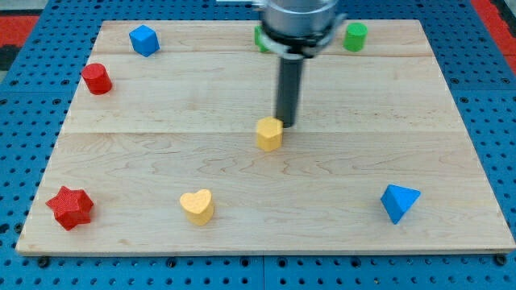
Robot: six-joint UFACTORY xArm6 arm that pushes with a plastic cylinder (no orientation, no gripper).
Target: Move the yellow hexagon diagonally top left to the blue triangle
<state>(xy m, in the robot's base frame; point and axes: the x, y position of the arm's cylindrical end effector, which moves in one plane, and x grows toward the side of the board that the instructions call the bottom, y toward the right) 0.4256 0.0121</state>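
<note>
Already our tip [287,123] touches the yellow hexagon [269,134] mid-table, up-left of the blue triangle [399,202], though well apart; no hand fitted.

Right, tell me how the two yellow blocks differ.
The yellow hexagon is six-sided and sits mid-board, just left of my tip. The yellow heart is heart-shaped, looks slightly larger, and sits alone near the view's bottom. Both are yellow and rest on the wooden board.
</note>
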